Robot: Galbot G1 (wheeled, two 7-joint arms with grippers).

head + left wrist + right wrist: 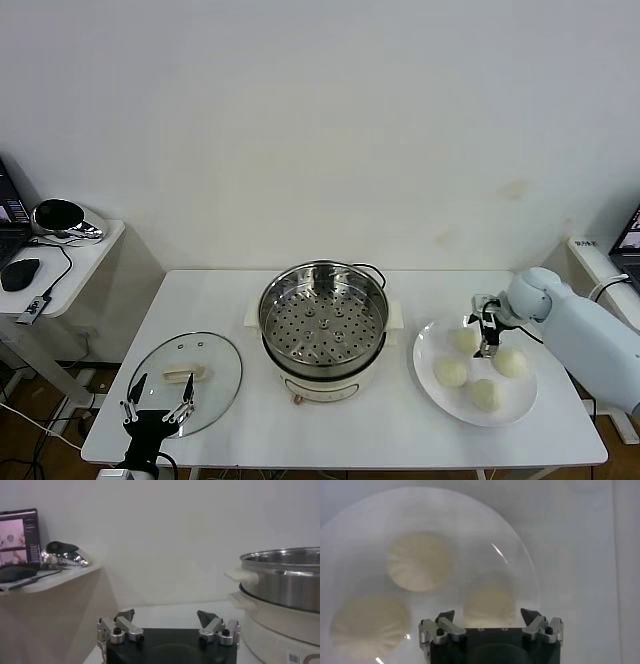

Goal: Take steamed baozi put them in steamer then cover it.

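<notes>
Four round, cream-white steamed buns sit clustered on a flat white plate (428, 385) at the right side of the white table (350, 440). One bun (463, 340) lies at the plate's 12 o'clock, one (510, 362) at 3 o'clock, one (451, 373) at 9 o'clock and one (487, 395) at 6 o'clock, each dome-up and close beside its neighbours. The right wrist view shows fine pleats on the tops of three of them (419, 561). The round, shiny stainless-steel steamer pot (324, 318) stands upright at the table's centre on a white electric base (320, 387), uncovered, its perforated steel tray (322, 328) bare, at the plate's 9 o'clock.
</notes>
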